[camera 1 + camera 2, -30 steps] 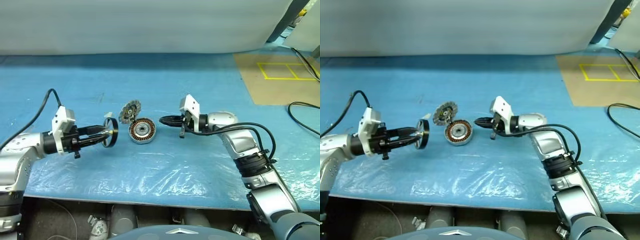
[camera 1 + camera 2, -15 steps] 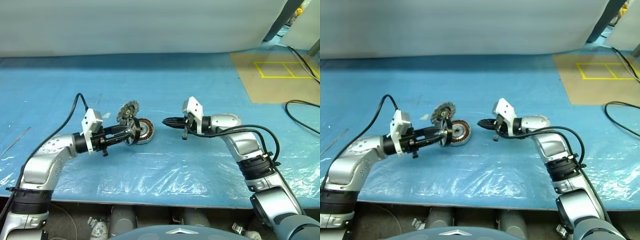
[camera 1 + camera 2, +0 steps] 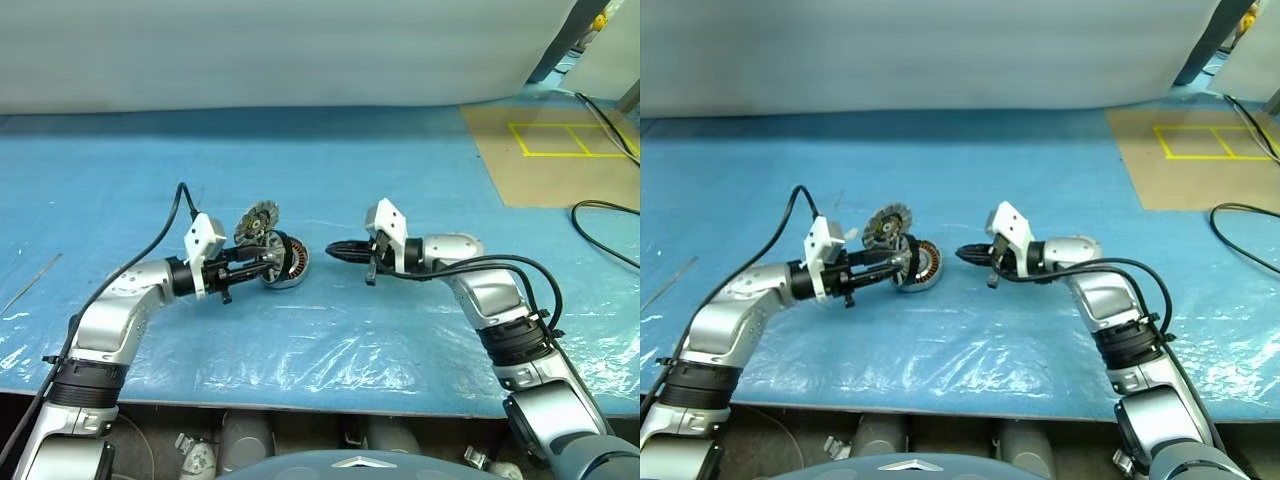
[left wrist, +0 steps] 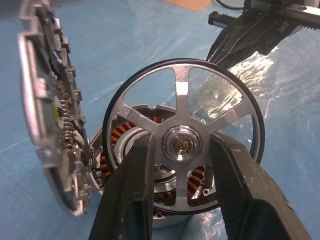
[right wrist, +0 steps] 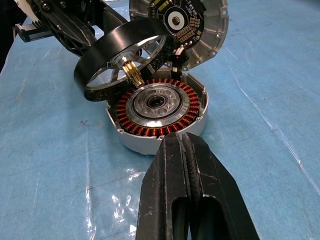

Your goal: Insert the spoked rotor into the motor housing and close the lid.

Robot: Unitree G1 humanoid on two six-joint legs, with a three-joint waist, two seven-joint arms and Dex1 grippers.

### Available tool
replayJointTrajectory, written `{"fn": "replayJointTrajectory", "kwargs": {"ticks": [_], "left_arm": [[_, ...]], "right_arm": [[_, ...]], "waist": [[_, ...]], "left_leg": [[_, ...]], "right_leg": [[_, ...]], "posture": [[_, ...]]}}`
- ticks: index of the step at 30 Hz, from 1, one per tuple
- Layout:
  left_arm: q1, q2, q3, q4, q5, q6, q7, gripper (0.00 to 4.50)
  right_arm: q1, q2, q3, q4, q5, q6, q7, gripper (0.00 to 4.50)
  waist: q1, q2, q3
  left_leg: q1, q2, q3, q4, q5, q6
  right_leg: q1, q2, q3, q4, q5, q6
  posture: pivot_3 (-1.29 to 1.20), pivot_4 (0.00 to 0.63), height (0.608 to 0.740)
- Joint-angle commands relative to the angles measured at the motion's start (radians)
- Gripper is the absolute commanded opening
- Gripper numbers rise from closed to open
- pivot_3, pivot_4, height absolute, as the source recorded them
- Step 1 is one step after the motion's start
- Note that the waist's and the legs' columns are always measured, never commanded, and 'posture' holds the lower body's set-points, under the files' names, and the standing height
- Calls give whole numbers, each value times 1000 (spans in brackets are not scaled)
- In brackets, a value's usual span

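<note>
On the blue plastic-covered table (image 3: 330,340), just left of centre, the motor housing (image 5: 159,111) lies flat with its ring of copper windings facing up. Its lid (image 5: 197,27) stands tilted open at the housing's far edge, inner face with its small components turned toward the housing. The left gripper (image 4: 181,150) holds the spoked rotor (image 5: 117,57), one finger on either side of the central hub, jaws part-way closed on it. The rotor hangs on a slant over the housing's left rim, apart from the windings, its brass-coloured shaft aimed down and inward at the grey centre bore.

The coming move appears to turn on this relation: the rotor's axis is tipped away from the housing's upright axis and offset to the left, so it would need levelling and centring before it is lowered. The left arm is plainly the nearer. The right gripper (image 3: 963,254), fingers pressed together and holding nothing, points at the housing from the right, near but not touching.

No brand, label or legible writing can be made out on any part.
</note>
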Motion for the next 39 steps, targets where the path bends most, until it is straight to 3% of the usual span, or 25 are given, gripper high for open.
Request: {"fn": "replayJointTrajectory", "kwargs": {"ticks": [1, 25, 34, 37, 39], "left_arm": [[-17, 12, 2, -5, 19, -28, 10, 1269], [-46, 45, -34, -30, 53, 75, 50, 1269], [-74, 25, -5, -71, 8, 152, 101, 4215], [-73, 15, 7, -79, -11, 154, 111, 4112], [-70, 5, 15, -88, -37, 162, 111, 3625]], "right_arm": [[-9, -4, -13, -41, 15, 0, -4, 0], [-23, 5, 5, -13, -10, -26, -8, 0], [-20, 6, 5, -5, -17, -37, -11, 0], [-19, 6, 6, -1, -19, -42, -11, 0], [-20, 6, 7, 1, -19, -45, -12, 0]], "waist": [[0, 0, 0], [3, 0, 0], [3, 0, 0], [3, 0, 0], [3, 0, 0]], "left_leg": [[0, 0, 0, 0, 0, 0], [1, 0, 0, 1, 0, 0], [1, 0, 0, 1, 0, 0], [1, 0, 0, 1, 0, 0], [1, 0, 0, 1, 0, 0]], "right_leg": [[0, 0, 0, 0, 0, 0], [2, 0, 0, 0, -1, -1], [2, 0, 0, 0, -1, -2], [2, 0, 0, 0, -1, -1], [2, 0, 0, 0, -1, -1]], "posture": [[0, 150, 740], [0, 150, 740], [0, 150, 740], [0, 150, 740], [0, 150, 740]]}}
